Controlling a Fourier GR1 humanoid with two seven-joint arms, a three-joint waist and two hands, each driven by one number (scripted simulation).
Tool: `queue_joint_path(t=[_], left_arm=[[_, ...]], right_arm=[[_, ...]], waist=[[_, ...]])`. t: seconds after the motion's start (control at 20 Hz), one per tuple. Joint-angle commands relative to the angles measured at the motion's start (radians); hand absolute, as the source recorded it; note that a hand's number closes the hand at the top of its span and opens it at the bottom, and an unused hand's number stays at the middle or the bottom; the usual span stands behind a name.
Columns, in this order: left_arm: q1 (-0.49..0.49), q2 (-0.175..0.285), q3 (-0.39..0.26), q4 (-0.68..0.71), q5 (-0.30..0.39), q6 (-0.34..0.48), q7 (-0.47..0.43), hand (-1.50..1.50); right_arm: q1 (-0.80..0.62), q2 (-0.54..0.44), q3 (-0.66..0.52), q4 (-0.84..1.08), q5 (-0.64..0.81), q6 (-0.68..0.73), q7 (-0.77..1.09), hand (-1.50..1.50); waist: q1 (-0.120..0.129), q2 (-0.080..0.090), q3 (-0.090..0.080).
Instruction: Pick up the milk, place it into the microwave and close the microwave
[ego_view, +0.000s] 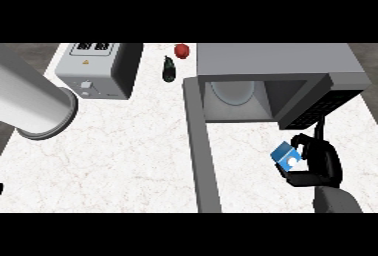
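A blue and white milk carton (285, 155) is held in my right hand (319, 162), whose fingers curl round it, in front of the microwave and to the right of its opening. The grey microwave (273, 60) stands at the back right with its cavity (236, 97) open and a round glass plate inside. Its door (203, 150) swings out towards me, left of the carton. A big whitish cylinder with a grey base stands on the counter at the upper left of the view.
A white toaster (96, 70) stands at the back left of the white marble counter (125, 160). A dark green vegetable (168, 69) and a red one (181, 50) lie between the toaster and the microwave.
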Motion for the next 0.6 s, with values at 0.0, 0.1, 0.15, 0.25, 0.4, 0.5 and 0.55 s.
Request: queue_joint_path(t=[0.0,0.1,0.15,0.25,0.4,0.5,0.55], left_arm=[[0.04,-0.013,0.004,0.01,0.003,-0.022,-0.019,-1.5],[0.048,-0.016,-0.002,0.006,0.004,-0.023,-0.032,-1.5],[-0.029,-0.013,0.002,0.039,-0.02,0.005,-0.005,-1.5],[0.034,-0.012,0.029,-0.019,0.029,-0.016,-0.006,-1.5],[0.03,-0.008,0.034,0.009,0.024,-0.036,-0.018,-1.5],[0.002,0.013,0.068,0.017,0.058,-0.028,0.011,-1.5],[0.033,-0.002,0.061,0.031,0.042,-0.053,-0.02,-1.5]], right_arm=[[-0.002,0.051,0.073,-0.213,0.001,0.004,0.066,1.5],[0.006,0.047,0.086,-0.257,0.046,-0.084,0.102,1.5],[-0.014,0.063,0.098,-0.275,0.043,-0.089,0.132,1.5],[-0.002,0.053,0.102,-0.352,0.052,-0.128,0.195,1.5],[-0.092,0.08,0.13,-0.333,0.12,-0.235,0.27,1.5],[-0.116,0.092,0.145,-0.339,0.145,-0.271,0.305,1.5],[-0.161,0.09,0.133,-0.305,0.154,-0.298,0.348,1.5]], waist=[[0.005,-0.016,-0.014],[0.012,-0.011,-0.013],[0.006,-0.008,-0.012],[0.011,-0.011,-0.013],[0.023,-0.008,-0.012],[0.021,-0.006,-0.012],[0.027,-0.005,-0.012]])
